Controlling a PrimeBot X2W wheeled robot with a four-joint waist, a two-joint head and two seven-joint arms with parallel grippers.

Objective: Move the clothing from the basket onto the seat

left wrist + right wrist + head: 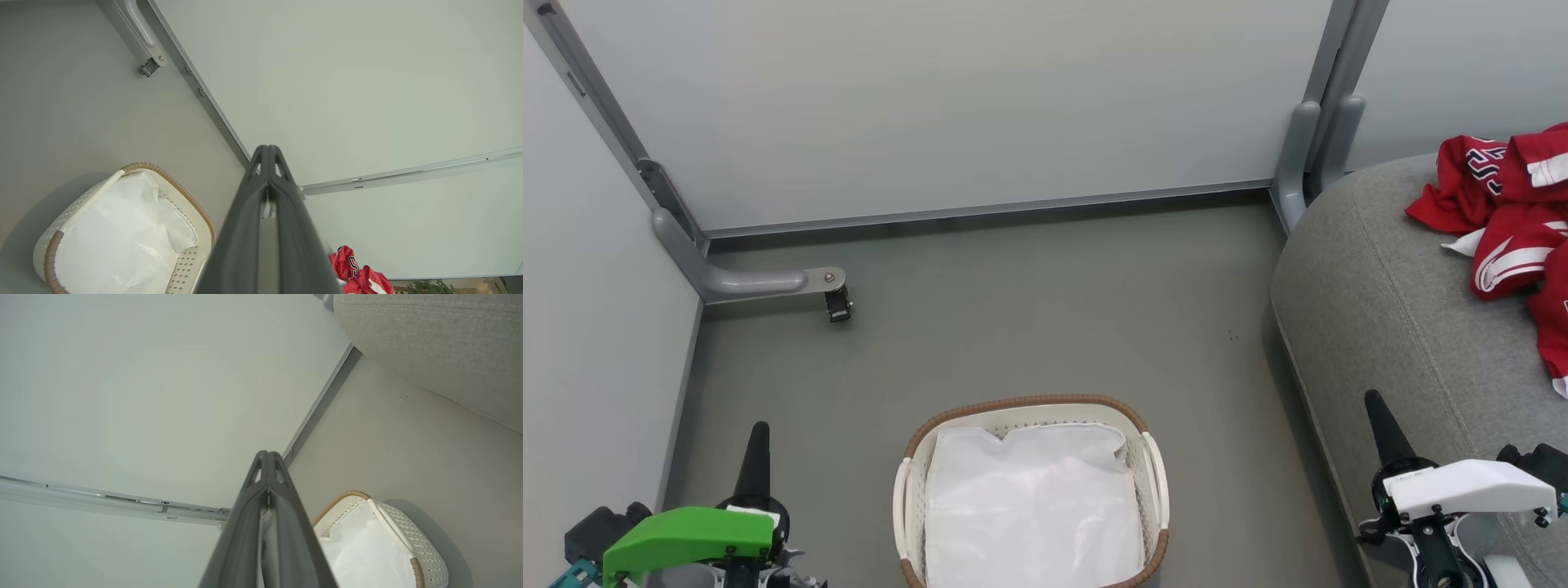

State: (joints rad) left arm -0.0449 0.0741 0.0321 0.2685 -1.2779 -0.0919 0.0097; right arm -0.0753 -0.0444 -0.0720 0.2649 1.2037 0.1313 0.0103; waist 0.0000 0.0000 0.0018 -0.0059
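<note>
The red clothing (1511, 208) with white stripes and navy numerals lies bunched on the grey seat (1388, 318) at the right edge of the head view; a bit of the clothing (359, 275) peeks past my left fingers. The white basket (1029, 416) with a brown rim stands on the floor at the bottom centre, holding just its white liner (1033, 506). My left gripper (758, 433) is shut, low at the basket's left. My right gripper (1374, 404) is shut, in front of the seat's near edge. The basket (179, 192) (392, 522) appears in both wrist views.
Pale partition walls (947, 98) close off the back and left. A grey bracket with a small black caster (837, 304) juts onto the floor at the left. Grey floor (1029, 310) lies between the basket and the back wall.
</note>
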